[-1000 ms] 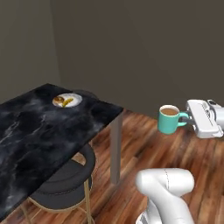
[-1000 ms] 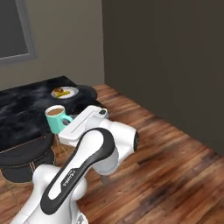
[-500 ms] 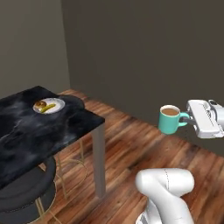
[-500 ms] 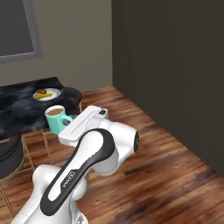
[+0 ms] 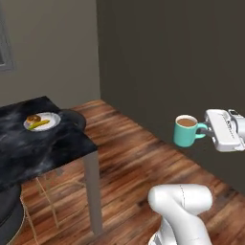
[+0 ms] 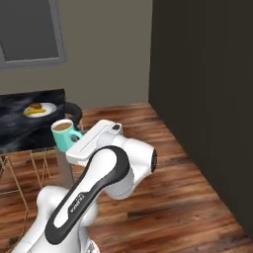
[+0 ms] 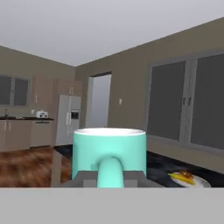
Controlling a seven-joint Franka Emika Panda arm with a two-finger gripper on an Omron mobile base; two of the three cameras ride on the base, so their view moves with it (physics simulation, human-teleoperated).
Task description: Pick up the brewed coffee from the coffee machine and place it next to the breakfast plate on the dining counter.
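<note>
Brown wood floor [image 5: 143,158] is spread under the black marble dining counter [image 5: 33,143]. On it, the breakfast plate [image 5: 42,121] is seen. Well apart, the teal mug of brewed coffee [image 5: 186,130] is held up by its handle in the clenched gripper [image 5: 208,131].

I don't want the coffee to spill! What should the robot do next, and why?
Probably carry it level toward the dining counter. The hand holds the brewed coffee by its handle in mid-air over the floor, away from the breakfast plate.

dining counter [image 5: 28,148] cropped left, fingers [image 7: 131,176] mug-hidden
</note>
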